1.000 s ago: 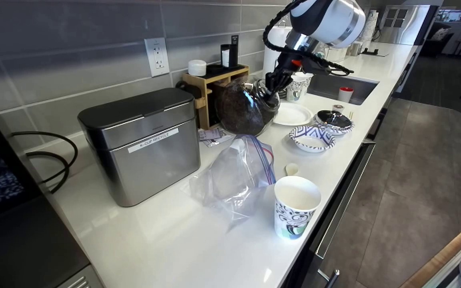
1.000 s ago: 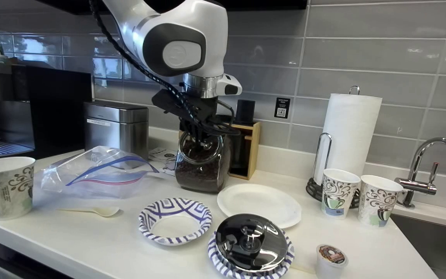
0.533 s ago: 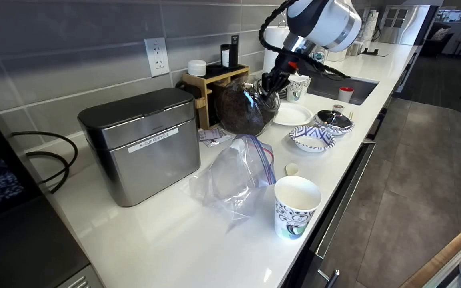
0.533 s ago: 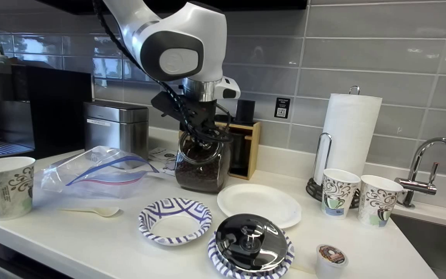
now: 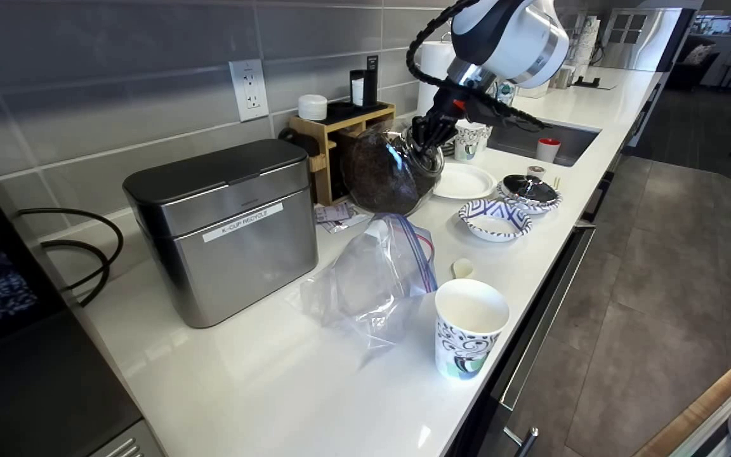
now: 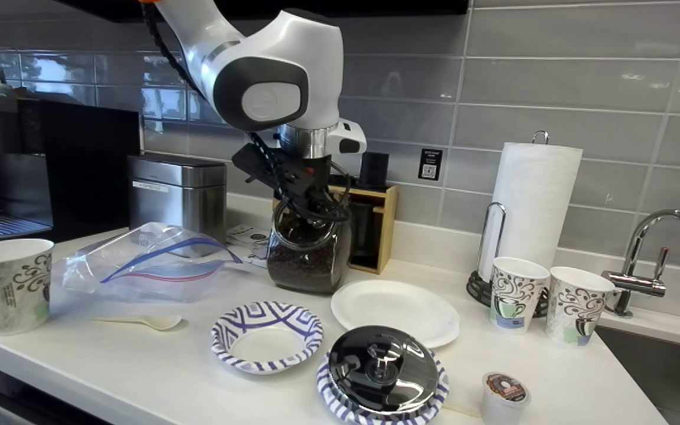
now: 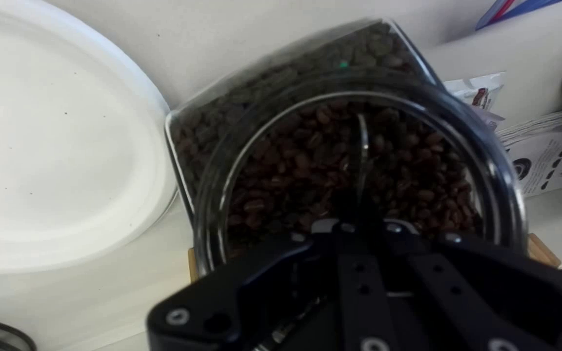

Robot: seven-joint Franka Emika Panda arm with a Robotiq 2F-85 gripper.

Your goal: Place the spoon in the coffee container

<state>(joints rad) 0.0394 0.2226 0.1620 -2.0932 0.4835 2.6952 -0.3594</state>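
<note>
- Dipping a little lower than a second ago, the claw [image 7: 364, 222] is reaching into the mouth of the coffee container [image 6: 309, 268] beneath it, so the placing is probably nearing its release.
- The claw is pressing together, apparently on a spoon [image 7: 364, 132] showing only as a thin strip ahead of it, over the beans [image 7: 286, 161].
- A loose pale spoon [image 6: 162, 321] is lying on the desk [image 6: 163, 360], well apart from the claw; a white plate [image 6: 396, 310] is resting below it, just beside the container.
- Behind the claw, a wooden rack [image 6: 390, 227] is standing near the grey tiled wall [image 6: 552, 82].
</note>
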